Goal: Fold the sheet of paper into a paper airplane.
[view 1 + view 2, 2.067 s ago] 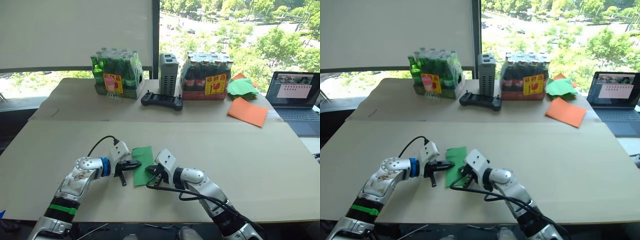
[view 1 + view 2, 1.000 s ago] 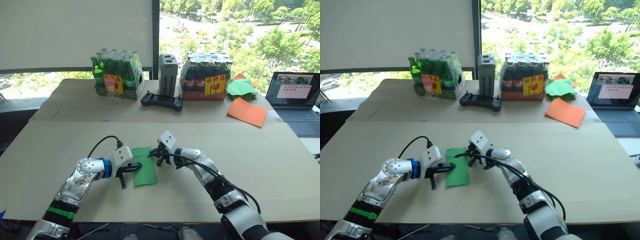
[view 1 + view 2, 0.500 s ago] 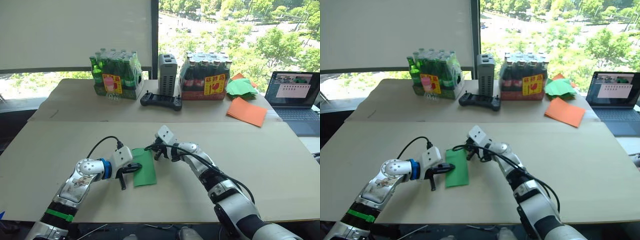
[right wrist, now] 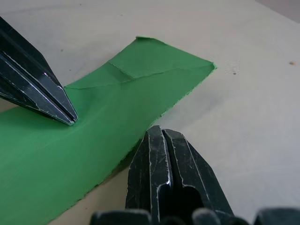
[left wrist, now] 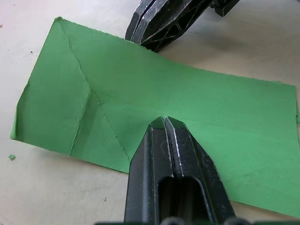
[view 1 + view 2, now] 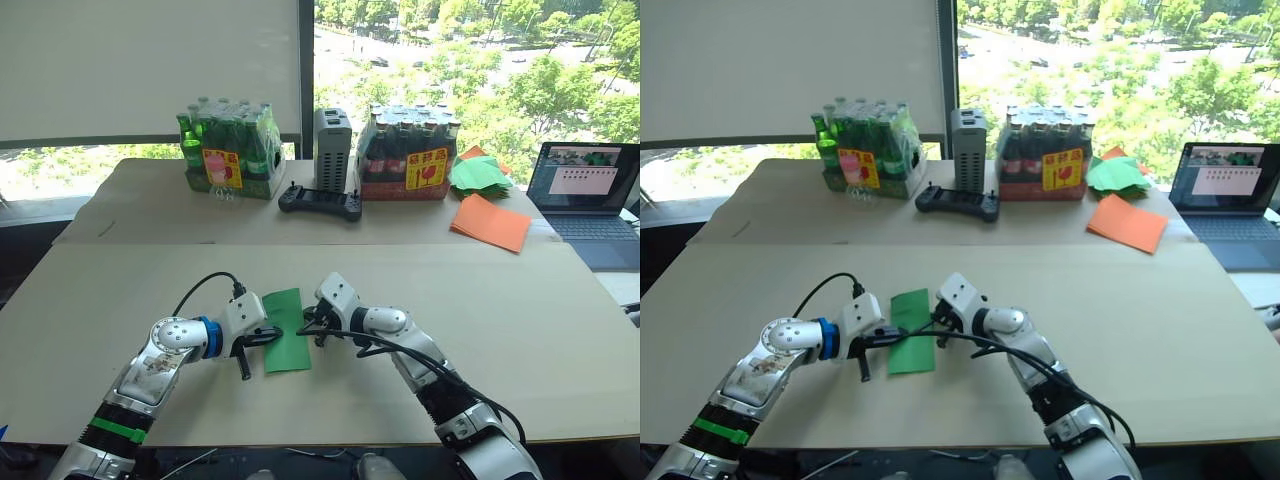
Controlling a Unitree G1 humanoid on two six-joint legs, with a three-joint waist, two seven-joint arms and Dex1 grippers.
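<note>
The sheet of paper (image 6: pixel 285 330) is bright green and lies flat on the near table as a long folded strip, with diagonal creases at one end (image 5: pixel 89 101). My left gripper (image 6: pixel 270 338) is shut, and its tip (image 5: pixel 164 121) presses down on the strip from the left side. My right gripper (image 6: pixel 312 333) is also shut. Its tip (image 4: pixel 159 130) sits at the strip's right edge, opposite the left one, and whether it touches the paper is unclear. Nothing is clamped between either pair of fingers.
Along the far table stand a pack of green bottles (image 6: pixel 225 150), a grey box (image 6: pixel 335 148), a pack of dark bottles (image 6: pixel 415 150) and a black controller (image 6: pixel 320 203). At the far right are a heap of green folded papers (image 6: pixel 482 173), orange paper (image 6: pixel 490 222) and a laptop (image 6: pixel 590 190).
My right gripper went from the strip's near end up to its far end, then came back to the middle of the right edge. The left gripper stayed pressed on the paper.
</note>
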